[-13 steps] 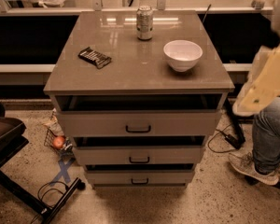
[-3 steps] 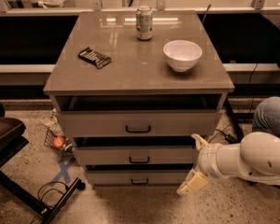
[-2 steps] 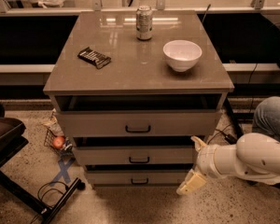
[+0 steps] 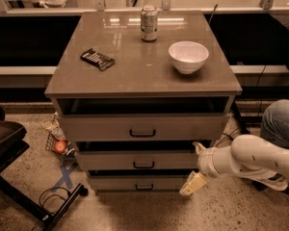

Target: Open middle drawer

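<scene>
The middle drawer (image 4: 111, 160) is the grey-beige front with a small dark bar handle (image 4: 143, 165), between a taller drawer above and a shorter one below. A dark gap shows above its front. My gripper (image 4: 195, 166) is on a white arm reaching in from the right, at the right end of the middle drawer's front. It is open: one finger (image 4: 198, 147) stands by the drawer's upper right corner and the other (image 4: 192, 184) hangs lower, by the bottom drawer. It holds nothing and is well right of the handle.
The top drawer (image 4: 96, 128) and the bottom drawer (image 4: 115, 183) have like handles. On the cabinet top (image 4: 135, 66) are a can (image 4: 149, 23), a white bowl (image 4: 188, 57) and a dark snack bar (image 4: 97, 58). A person's leg (image 4: 279, 121) is at right, a chair base (image 4: 19, 177) at left.
My arm has come down from the upper right to the right end of the middle drawer. Over the last second it has barely shifted left. The drawers have not moved.
</scene>
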`<move>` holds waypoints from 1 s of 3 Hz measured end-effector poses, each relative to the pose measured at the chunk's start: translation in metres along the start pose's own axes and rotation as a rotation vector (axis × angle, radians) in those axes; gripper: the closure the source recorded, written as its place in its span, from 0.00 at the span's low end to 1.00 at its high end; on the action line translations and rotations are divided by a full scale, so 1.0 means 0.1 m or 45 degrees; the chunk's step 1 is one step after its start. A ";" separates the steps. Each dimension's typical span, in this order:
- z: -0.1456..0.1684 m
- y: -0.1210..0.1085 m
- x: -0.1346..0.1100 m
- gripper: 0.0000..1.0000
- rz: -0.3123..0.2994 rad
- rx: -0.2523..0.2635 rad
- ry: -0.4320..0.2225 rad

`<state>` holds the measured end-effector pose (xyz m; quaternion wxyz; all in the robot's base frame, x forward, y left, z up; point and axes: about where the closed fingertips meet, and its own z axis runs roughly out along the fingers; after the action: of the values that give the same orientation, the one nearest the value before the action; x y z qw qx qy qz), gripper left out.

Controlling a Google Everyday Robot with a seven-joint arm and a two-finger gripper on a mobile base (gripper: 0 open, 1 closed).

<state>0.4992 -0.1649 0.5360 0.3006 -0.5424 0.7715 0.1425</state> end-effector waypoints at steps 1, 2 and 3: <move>0.30 -0.18 0.13 0.00 0.009 -0.024 -0.020; 0.49 -0.27 0.19 0.00 0.018 -0.040 -0.031; 0.70 -0.38 0.26 0.00 0.048 -0.067 -0.029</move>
<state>0.5498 -0.1600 0.4690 0.2921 -0.5338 0.7741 0.1744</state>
